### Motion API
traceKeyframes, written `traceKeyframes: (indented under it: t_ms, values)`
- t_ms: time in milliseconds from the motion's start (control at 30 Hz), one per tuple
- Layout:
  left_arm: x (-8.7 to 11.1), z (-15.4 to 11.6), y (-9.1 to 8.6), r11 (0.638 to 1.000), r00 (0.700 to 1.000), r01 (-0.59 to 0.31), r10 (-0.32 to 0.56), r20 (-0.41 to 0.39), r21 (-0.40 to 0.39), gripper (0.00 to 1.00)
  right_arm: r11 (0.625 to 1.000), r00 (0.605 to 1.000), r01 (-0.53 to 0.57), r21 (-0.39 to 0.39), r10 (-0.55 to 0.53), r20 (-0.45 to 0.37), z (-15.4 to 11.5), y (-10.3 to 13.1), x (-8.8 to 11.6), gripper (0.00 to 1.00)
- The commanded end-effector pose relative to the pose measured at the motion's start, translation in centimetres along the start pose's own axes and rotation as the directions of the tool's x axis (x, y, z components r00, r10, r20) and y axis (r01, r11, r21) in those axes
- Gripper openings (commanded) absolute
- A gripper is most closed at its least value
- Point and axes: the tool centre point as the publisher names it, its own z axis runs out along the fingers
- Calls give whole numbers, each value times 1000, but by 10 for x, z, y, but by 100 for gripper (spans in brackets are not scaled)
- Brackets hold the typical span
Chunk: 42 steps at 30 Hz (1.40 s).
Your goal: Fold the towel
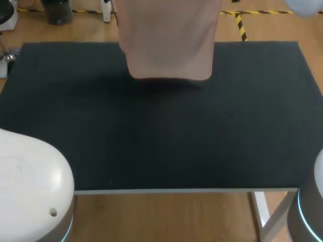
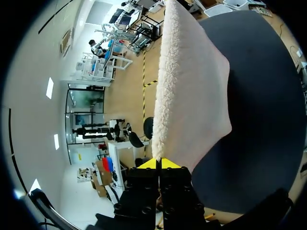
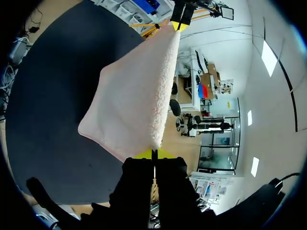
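Towels: one by my count, a single pale pink fleecy towel (image 1: 169,40).
Tables: one, the dark-topped table (image 1: 161,136).
Arms: two, my left arm (image 1: 30,186) and right arm (image 1: 308,206). The head view shows only their white housings.
Grippers: two, the left gripper (image 2: 159,163) and right gripper (image 3: 154,154).
Yellow tips (image 2: 149,164): two on each gripper, four in all.

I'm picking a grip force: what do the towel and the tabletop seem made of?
Towel: likely soft fleece or terry, pale pink, its edge showing fuzzy, nubbly pile. Tabletop: a dark matte covering, perhaps felt or rubber mat; finely grained, no shine.
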Motion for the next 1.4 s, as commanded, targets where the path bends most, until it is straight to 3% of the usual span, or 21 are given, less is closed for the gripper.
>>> traceKeyframes:
  t_ms: [33, 167, 433, 933, 1200, 1400]
  values:
    - [8, -1, -2, 1000, 1000, -9, 9, -12, 4, 0, 1000, 1000, 11, 5, -11, 3, -4, 2, 5, 0]
    - [35, 3, -2, 999, 997, 15, -13, -70, 34, 0, 999, 999, 41, 11, -41, -21, 0, 4, 24, 0]
    - [103, 2, -9, 993, 976, 79, -59, -210, 89, 0, 999, 988, 32, -12, -33, -154, 1, 10, 89, 0]
    - [190, -53, -36, 982, 946, 133, -85, -314, 135, 0, 998, 966, -29, -58, 13, -257, -48, 29, 166, 0]
    - [223, -64, -39, 980, 927, 153, -99, -362, 124, 0, 995, 949, -41, -86, 12, -316, -61, 39, 197, 0]
    - [240, -47, -40, 983, 900, 160, -108, -422, 89, 0, 998, 925, -56, -16, 46, -377, -37, 29, 225, 0]
